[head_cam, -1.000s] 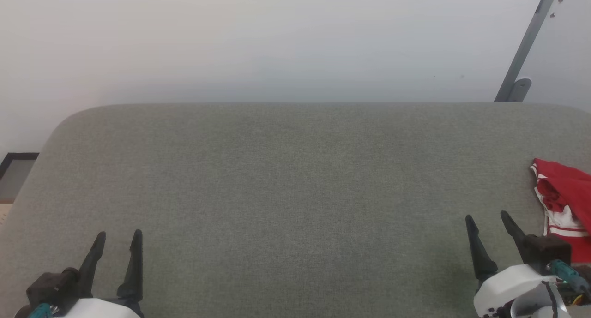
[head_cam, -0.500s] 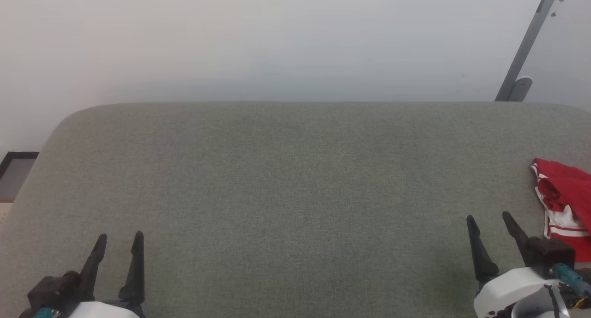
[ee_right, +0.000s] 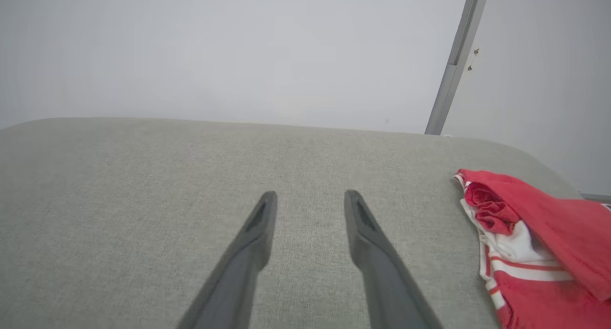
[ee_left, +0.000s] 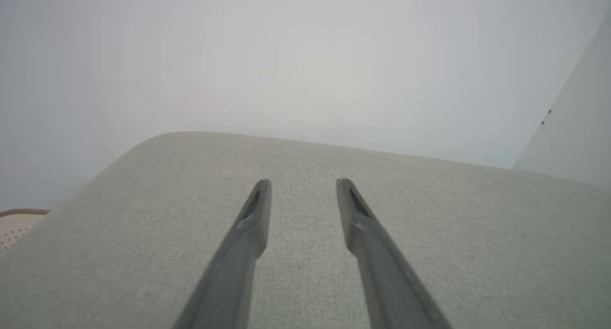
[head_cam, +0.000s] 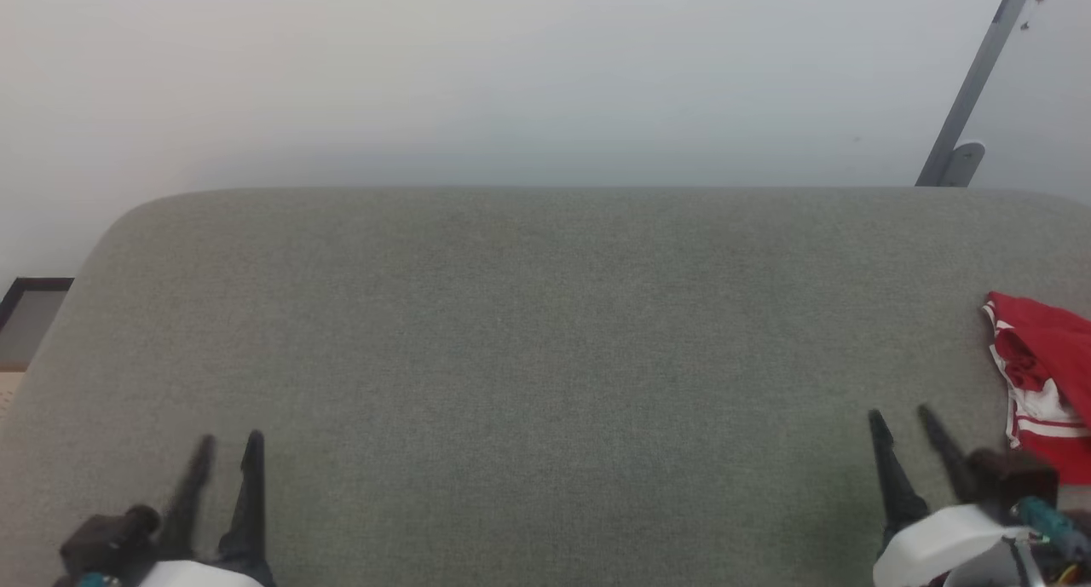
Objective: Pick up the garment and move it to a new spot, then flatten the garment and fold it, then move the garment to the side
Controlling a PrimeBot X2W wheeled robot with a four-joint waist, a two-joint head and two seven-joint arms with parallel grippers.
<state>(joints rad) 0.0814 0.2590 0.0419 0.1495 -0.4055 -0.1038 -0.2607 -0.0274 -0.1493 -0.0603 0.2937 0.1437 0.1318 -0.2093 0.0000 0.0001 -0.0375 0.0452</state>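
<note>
The garment [head_cam: 1044, 382] lies crumpled at the far right edge of the grey-green cushion [head_cam: 545, 314], red folds over white fabric with red stripes. In the right wrist view the garment [ee_right: 539, 233] sits right of the fingers and apart from them. The right gripper [head_cam: 899, 413] hangs over the near right of the cushion, near the garment but not touching it, its fingers spread with nothing between them. The left gripper [head_cam: 230, 440] is at the near left, well apart from the garment, its fingers also spread on nothing. Behind the cushion is a pale wall [head_cam: 511, 76] with a grey metal strip [head_cam: 972, 84] at the far right.
</note>
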